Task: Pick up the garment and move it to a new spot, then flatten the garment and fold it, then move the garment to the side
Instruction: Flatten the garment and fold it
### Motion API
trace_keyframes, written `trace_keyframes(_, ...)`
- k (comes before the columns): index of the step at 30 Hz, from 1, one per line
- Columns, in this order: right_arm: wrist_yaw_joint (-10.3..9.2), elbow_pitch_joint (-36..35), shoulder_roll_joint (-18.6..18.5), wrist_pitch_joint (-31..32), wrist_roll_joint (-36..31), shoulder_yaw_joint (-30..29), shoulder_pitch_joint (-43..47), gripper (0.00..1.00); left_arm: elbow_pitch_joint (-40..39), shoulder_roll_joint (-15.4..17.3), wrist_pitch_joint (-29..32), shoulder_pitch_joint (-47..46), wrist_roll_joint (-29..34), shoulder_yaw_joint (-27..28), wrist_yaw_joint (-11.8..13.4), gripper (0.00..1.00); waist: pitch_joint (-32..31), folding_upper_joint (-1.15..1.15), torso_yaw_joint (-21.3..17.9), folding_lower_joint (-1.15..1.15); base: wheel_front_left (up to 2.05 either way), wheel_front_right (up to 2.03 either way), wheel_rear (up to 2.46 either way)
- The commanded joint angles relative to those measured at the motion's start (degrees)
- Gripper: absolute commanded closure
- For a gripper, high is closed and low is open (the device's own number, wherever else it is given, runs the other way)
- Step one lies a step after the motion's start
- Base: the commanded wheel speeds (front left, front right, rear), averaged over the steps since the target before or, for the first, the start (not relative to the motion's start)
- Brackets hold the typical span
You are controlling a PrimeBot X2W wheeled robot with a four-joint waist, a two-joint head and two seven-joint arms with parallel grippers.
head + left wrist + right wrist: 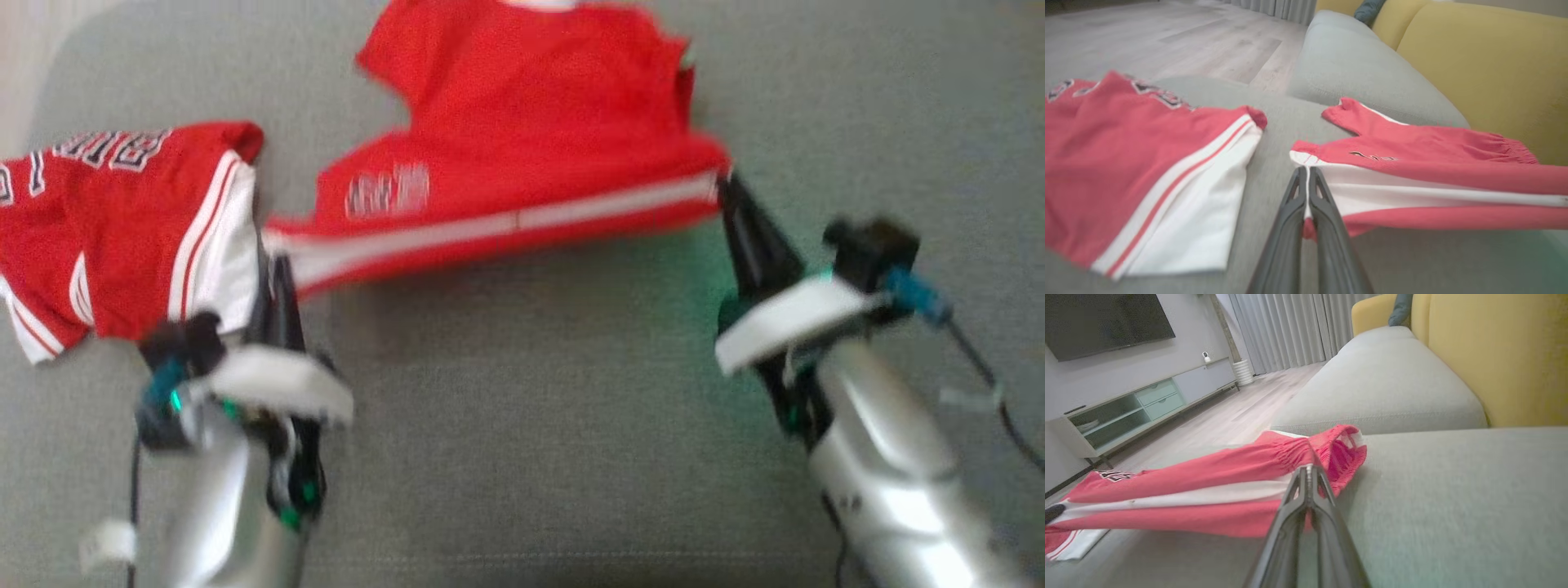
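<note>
The garment [522, 122] is a pair of red shorts with a white side stripe, stretched across the grey sofa seat and blurred in the head view. My left gripper [273, 263] is shut on its striped hem corner. In the left wrist view the left gripper [1306, 170] pinches the white edge of the shorts [1412, 143]. My right gripper [727, 184] is shut on the other end. The right wrist view has the right gripper [1309, 469] clamped at the gathered waistband of the shorts [1208, 473]. The held edge hangs lifted between the two grippers.
A second piece, a red jersey [122, 229] with white trim and lettering, lies flat at the left of the grey seat [531, 457]. Behind stands the yellow backrest [1486, 69]. Wooden floor [1167, 36] and a low TV cabinet [1147, 404] lie beyond the seat's left edge.
</note>
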Motion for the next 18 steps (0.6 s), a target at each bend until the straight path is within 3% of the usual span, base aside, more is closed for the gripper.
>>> trace_keyframes(1,0.37,-2.64,0.07,-0.36,1.55,0.63,2.16,1.0,-2.72,1.4,-0.34,1.1,-0.95,0.75,0.85,1.0,-3.91,0.0,-1.36,0.01,0.0,0.0,0.0)
trace_keyframes(10,0.37,-9.88,-0.72,-0.37,6.95,-1.21,18.08,1.0,-7.74,1.39,-0.34,14.76,-1.77,-2.49,2.79,1.0,-10.83,0.0,-1.95,0.01,0.0,0.0,0.0)
trace_keyframes(14,0.37,-11.92,-1.12,-0.37,6.81,-1.56,20.09,1.0,-10.94,1.39,-0.34,14.64,-0.37,-1.52,3.56,1.0,-10.97,0.0,-2.46,0.01,0.0,0.0,0.0)
trace_keyframes(18,0.37,-11.99,0.0,-0.37,6.36,-2.0,17.72,1.0,-10.79,1.56,-0.34,9.03,3.02,-0.44,2.3,1.0,-8.21,0.0,-3.63,0.01,0.0,0.0,0.0)
